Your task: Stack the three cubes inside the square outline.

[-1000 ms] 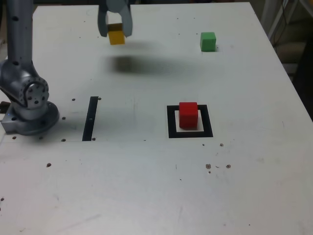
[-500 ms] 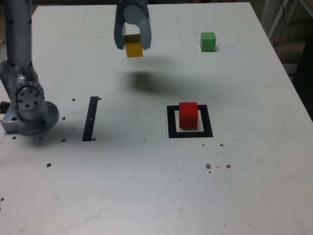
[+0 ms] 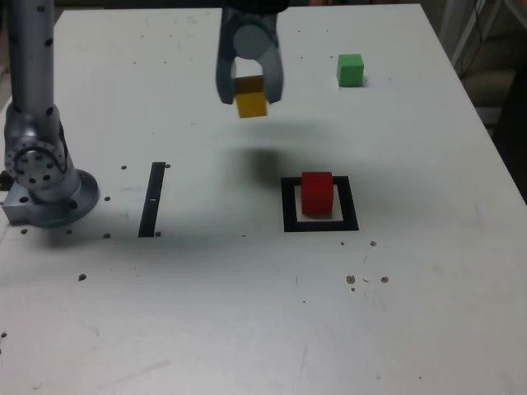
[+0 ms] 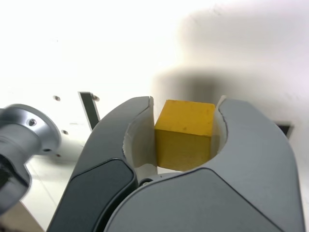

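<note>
Yellow cube (image 3: 251,97), a small matte block with crisp edges, clamped between the two curved grey fingers of the claw (image 3: 250,92) and held clear of the white worktop (image 3: 247,313), its soft shadow falling below it; in the wrist view the same cube (image 4: 184,134) sits squarely between pale inner pads (image 4: 140,140), one flat face uppermost. Red cube (image 3: 317,193), same size and finish, resting inside the square outline (image 3: 319,222), a thick black border around a pale interior. Green cube (image 3: 350,70) alone near the far edge, toward the exterior view's right, well apart from the others. Thin black strip (image 3: 153,199) lying beside the arm's rounded metallic base (image 3: 45,177); worktop surface smooth, speckled with small dark holes.
</note>
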Controlling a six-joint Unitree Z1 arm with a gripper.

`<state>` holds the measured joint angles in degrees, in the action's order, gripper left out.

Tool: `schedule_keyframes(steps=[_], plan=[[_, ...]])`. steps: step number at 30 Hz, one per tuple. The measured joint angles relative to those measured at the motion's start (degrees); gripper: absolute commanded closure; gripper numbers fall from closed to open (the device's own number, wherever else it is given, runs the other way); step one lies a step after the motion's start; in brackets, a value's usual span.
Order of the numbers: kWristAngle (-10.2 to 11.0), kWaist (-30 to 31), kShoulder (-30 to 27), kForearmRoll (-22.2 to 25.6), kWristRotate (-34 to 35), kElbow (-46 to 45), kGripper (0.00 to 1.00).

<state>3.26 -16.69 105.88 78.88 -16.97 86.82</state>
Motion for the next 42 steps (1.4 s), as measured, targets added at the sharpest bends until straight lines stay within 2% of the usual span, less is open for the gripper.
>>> schedule_keyframes(steps=[9,21,30,42], plan=[[0.04,8.34,3.34,3.31,7.09,5.32,0.68],[-0.6,17.08,8.35,7.71,13.13,12.4,0.68],[-2.33,18.94,11.34,8.11,14.37,16.09,0.68],[-2.41,18.98,14.46,7.88,14.38,17.49,0.68]])
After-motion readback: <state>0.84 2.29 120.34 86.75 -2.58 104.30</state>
